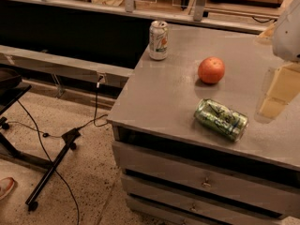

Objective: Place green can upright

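Note:
The green can (221, 119) lies on its side on the grey table top (159, 97), near the front edge, with its silver top pointing to the lower right. It is shiny green with pale swirling markings. My gripper (277, 93) hangs at the right edge of the view, to the right of the can and well above the table, apart from the can. The white arm housing (288, 28) shows above it.
An orange (211, 70) sits on the table behind the can. A white-silver can (158, 40) stands upright near the back left corner. The table has drawers (201, 182) below. On the floor at the left are cables and a black stand (51, 168).

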Controlling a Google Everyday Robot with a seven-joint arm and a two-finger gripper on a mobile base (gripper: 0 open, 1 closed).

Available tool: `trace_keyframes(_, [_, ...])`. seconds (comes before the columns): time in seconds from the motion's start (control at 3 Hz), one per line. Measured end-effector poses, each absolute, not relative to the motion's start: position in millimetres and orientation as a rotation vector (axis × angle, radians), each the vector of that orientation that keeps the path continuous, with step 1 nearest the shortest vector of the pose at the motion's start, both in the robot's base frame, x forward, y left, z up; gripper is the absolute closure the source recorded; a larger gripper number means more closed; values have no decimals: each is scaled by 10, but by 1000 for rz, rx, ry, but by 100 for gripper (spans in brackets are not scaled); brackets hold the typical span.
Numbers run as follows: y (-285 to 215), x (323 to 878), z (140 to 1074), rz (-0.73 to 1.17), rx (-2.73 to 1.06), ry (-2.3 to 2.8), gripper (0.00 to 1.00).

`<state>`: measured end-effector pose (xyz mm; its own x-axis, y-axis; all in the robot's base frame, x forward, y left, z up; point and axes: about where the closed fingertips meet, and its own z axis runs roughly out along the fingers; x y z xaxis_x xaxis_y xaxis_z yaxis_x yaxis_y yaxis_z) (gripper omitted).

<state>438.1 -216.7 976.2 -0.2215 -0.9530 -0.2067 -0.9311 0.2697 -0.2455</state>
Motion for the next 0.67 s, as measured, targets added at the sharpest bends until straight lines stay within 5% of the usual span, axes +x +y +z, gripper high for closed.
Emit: trace_keyframes(0.67, [-2205,4481,9663,-190,-1687,2294,0])
